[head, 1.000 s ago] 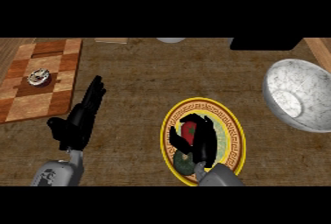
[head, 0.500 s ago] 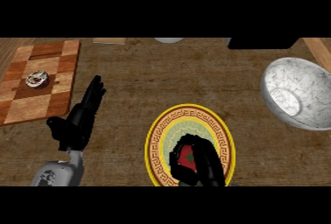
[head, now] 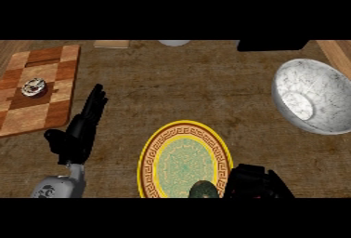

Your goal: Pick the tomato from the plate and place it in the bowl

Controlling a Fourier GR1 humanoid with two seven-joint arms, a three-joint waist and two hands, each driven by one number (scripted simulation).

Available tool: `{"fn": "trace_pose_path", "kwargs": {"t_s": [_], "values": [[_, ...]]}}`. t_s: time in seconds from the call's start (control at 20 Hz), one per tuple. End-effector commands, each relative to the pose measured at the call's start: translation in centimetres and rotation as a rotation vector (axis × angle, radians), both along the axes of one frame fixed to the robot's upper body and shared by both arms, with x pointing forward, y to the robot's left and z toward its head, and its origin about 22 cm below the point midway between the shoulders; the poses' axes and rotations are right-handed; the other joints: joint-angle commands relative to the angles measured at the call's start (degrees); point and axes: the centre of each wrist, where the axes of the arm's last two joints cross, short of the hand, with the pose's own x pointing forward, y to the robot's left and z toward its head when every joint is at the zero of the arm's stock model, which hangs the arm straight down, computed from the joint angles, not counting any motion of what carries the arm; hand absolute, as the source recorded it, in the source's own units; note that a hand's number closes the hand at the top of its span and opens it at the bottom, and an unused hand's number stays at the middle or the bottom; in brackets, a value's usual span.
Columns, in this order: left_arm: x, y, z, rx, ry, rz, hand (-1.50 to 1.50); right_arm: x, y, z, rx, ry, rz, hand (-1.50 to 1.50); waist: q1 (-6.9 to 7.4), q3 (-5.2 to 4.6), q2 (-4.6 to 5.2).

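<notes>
1. Tabletop (head: pixel 178 88): dark wood-grain surface that carries every item below
2. Plate (head: pixel 146 155): round, yellow rim with a dark key-pattern band and a pale green centre; stands at the tabletop's near edge, about midway along it
3. Dark green rounded object (head: pixel 204 189): lies on the plate's near rim, just beside the right hand
4. Right hand (head: pixel 257 183): black, at the near edge just off the plate's right rim; fingers curled inward into a closed bunch
5. Tomato: enclosed in the right hand's curled fingers and hidden by them; off the plate, well apart from the bowl
6. Bowl (head: pixel 322 90): marbled white and grey, at the tabletop's right edge, its open side towards the view
7. Left hand (head: pixel 77 135): black, resting open left of the plate; fingers straight and pressed together, pointing to the far edge, thumb out to the left, holding nothing
8. Chequered wooden board (head: pixel 55 69): far left corner, carrying a small round metallic item (head: pixel 33 87)
9. White object (head: pixel 175 42) and black object (head: pixel 273 45): at the far edge, only partly in view
</notes>
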Motion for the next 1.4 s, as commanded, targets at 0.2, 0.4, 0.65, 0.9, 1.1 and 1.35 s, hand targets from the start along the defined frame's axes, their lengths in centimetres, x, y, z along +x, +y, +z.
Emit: {"fn": "trace_pose_path", "kwargs": {"t_s": [0.2,0.4,0.65,0.9,1.1,1.35], "values": [[-0.2,0.6,-0.2,0.008,-0.001,0.005,0.00,-2.9,-5.4,9.1,-0.050,-0.231,-0.070,1.50,0.59,-0.06,0.28],[1.0,-0.8,1.2,0.014,-0.003,-0.006,0.00,-3.8,-5.7,13.1,-0.109,-0.241,-0.157,1.50,1.06,-0.11,0.35],[1.0,-1.8,-0.2,0.002,-0.017,-0.032,0.00,-2.1,-6.6,17.1,-0.085,-0.217,-0.265,1.50,1.88,-0.14,0.54],[0.6,-1.3,1.4,0.007,0.005,-0.048,0.00,1.1,-8.0,19.6,-0.101,-0.216,-0.357,1.50,2.49,-0.12,0.52],[-0.3,-1.5,0.9,0.016,-0.015,-0.040,0.00,4.2,-8.8,21.2,-0.085,-0.165,-0.381,1.50,2.92,-0.12,0.58],[1.4,-1.8,-1.0,-0.003,-0.008,-0.048,0.00,7.5,-10.7,18.7,-0.283,-0.196,-0.496,1.50,2.54,-0.11,0.75]]}}
